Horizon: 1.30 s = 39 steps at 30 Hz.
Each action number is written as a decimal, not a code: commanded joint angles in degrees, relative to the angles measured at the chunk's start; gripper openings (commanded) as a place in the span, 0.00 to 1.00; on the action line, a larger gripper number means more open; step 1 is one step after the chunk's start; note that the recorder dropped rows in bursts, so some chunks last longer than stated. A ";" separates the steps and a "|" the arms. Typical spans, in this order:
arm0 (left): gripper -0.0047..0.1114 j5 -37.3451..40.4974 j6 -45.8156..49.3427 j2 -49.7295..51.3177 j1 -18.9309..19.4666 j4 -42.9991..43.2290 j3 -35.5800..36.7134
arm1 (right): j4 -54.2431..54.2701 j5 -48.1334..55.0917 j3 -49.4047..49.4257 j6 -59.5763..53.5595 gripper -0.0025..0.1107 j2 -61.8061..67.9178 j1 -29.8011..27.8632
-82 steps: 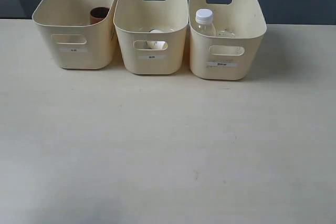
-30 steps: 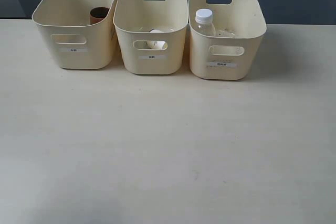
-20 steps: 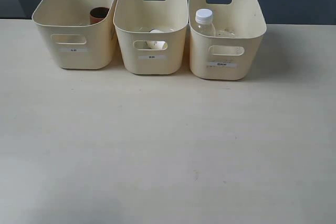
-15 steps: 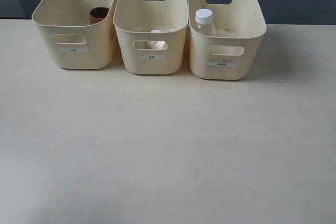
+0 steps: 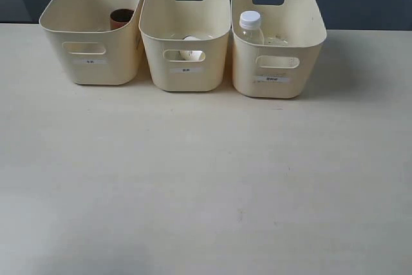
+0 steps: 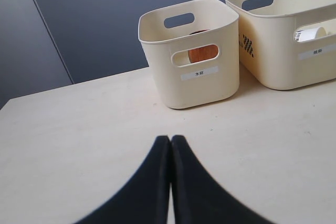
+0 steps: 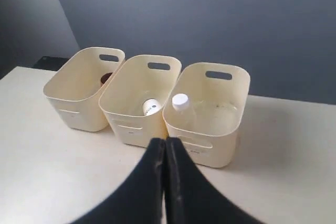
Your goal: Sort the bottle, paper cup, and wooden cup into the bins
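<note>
Nothing in the bins has shifted in the last seconds. Among the bins (image 5: 185, 78), the wooden cup (image 5: 121, 17) sits in the one at eleven o'clock, the paper cup (image 5: 190, 47) in the one at twelve, and the bottle (image 5: 250, 25) stands upright in the one at one. The sorting looks finished. The exterior view shows no arm. Only the wrist views show the left hand (image 6: 170, 145) and right hand (image 7: 165, 144), both clenched on nothing above the tabletop (image 5: 206, 178).

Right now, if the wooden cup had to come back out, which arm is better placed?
Probably the left. The wooden cup sits in the leftmost bin, on that arm's side, and the left gripper, shut, faces that bin. The right gripper, also shut, points nearer the bottle.
</note>
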 commanded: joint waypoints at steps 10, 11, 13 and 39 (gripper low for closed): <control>0.04 -0.32 -0.11 -0.28 -0.42 0.00 0.07 | 18.85 -26.12 28.56 -11.34 0.02 -15.85 -32.78; 0.04 -0.32 -0.11 -0.28 -0.42 0.00 0.07 | 19.36 -27.76 30.51 -11.34 0.02 -17.46 -34.00; 0.04 -0.32 -0.11 -0.28 -0.42 0.00 0.07 | 21.39 -31.79 37.63 -13.14 0.02 -22.06 -38.45; 0.04 -0.32 -0.11 -0.28 -0.42 0.00 0.07 | 27.69 -65.13 79.89 -29.10 0.02 -45.55 -44.33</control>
